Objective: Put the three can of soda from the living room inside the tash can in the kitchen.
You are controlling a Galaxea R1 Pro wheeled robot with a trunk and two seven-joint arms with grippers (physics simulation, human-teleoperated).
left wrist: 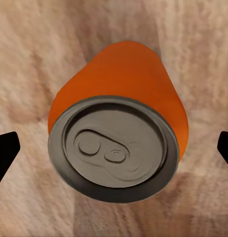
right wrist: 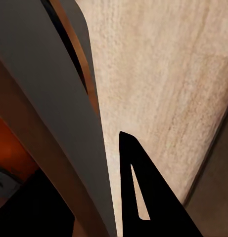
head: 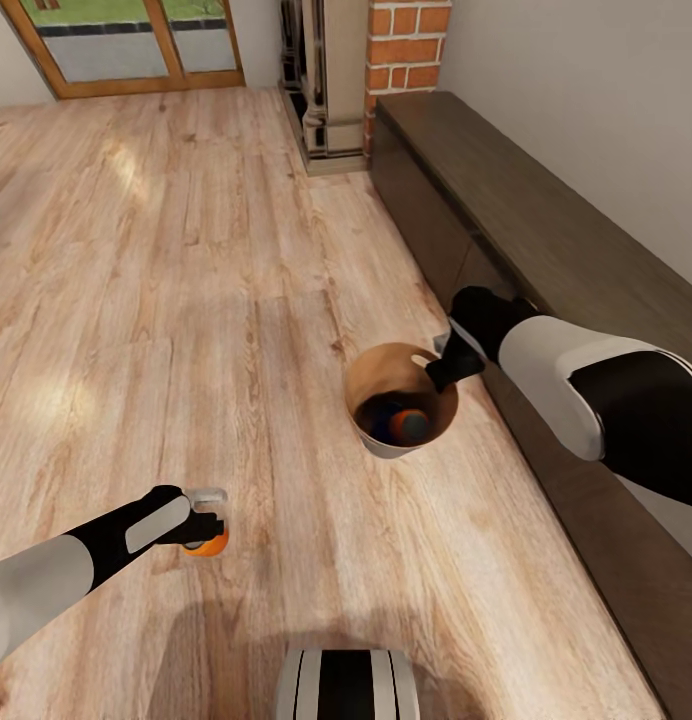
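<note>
- Bin (head: 378, 440) — round, pale outside, tan inside; stands on the plank floor (head: 166, 300) just right of centre in the head view, beside the long dark cabinet (head: 546, 230) at its 3 o'clock.
- Cans in bin — one dark blue (head: 383, 415), one orange (head: 416, 427), lying together at the bottom.
- Third can (left wrist: 118, 123) — orange, grey top, upright on the floor at the bin's 8 o'clock, well apart from it.
- Left gripper (head: 208, 522) — above the third can; jaws apart, one dark fingertip (left wrist: 5, 153) at each side of the can, not touching it in the wrist view.
- Right gripper (head: 444, 372) — at the bin's rim, 2 o'clock side; jaws clamped on the wall, one finger (right wrist: 143, 197) outside, the other inside.
- Brick column (head: 406, 45) — at 12 o'clock, at the cabinet's far end.
- Glazed wooden door (head: 136, 45) — at 11 o'clock.
</note>
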